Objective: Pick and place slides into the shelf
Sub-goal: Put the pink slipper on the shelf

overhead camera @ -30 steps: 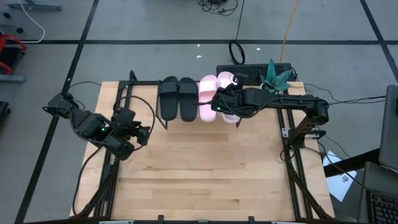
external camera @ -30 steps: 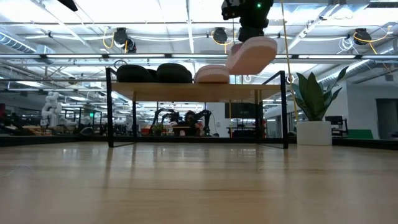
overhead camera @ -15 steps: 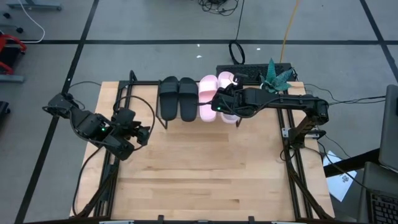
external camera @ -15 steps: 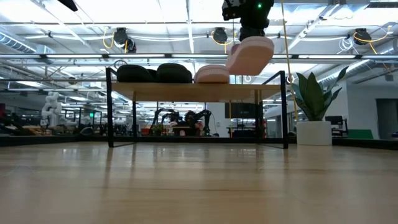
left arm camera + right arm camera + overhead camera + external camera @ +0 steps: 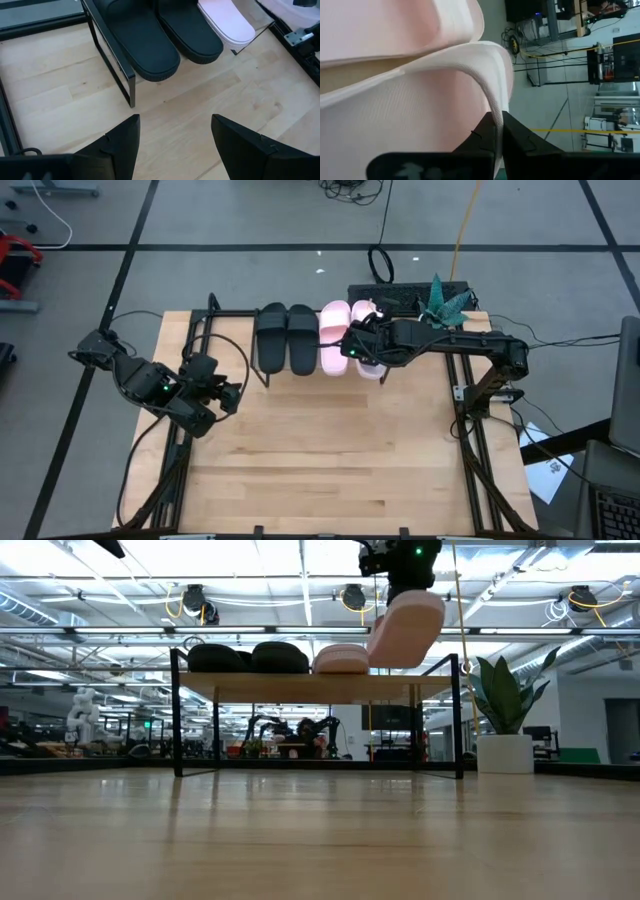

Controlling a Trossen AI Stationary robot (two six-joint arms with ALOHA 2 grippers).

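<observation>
Pale pink slide, broad-strapped, tilted above the shelf, strap pinched in the right end effector.

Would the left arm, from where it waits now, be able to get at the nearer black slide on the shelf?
Probably yes. The left gripper is open and empty, and bare tabletop lies between it and the black slide at the shelf's left end. The right gripper works farther right.
</observation>
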